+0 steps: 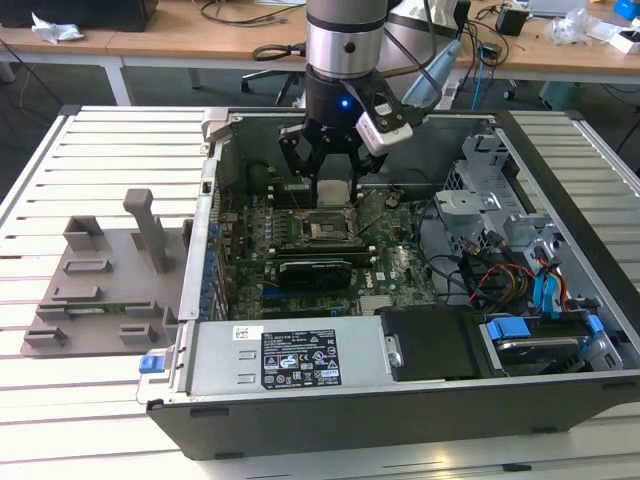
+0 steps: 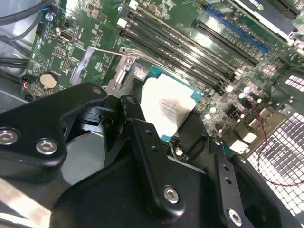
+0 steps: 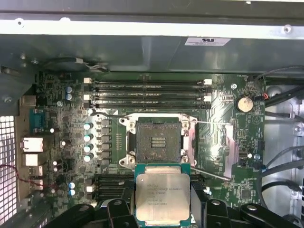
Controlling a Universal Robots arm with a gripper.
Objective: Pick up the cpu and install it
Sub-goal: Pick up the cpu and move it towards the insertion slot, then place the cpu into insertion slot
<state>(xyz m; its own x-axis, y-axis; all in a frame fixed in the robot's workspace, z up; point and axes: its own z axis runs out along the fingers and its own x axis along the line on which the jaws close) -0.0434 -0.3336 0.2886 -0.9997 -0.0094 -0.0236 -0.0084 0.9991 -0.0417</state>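
Upper centre of the exterior view, the gripper (image 1: 330, 182) clenched on the cpu (image 1: 331, 192), chip held just above the black socket (image 1: 327, 228) in frame, inside the open computer case (image 1: 300, 405), not yet seated

Workbench in a lab room.
Behind the white slatted table (image 1: 60, 400), long wooden desks (image 1: 150, 45) carry tangled cables (image 1: 275, 50); grey floor (image 1: 170, 85) lies beneath them.

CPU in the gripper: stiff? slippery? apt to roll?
The cpu looks like a flat plate with a metal top: probably stiff, not floppy. The top is shiny, so likely slippery; the gripper holds it by the edges, where it might twist. Flat and square, it should not roll.
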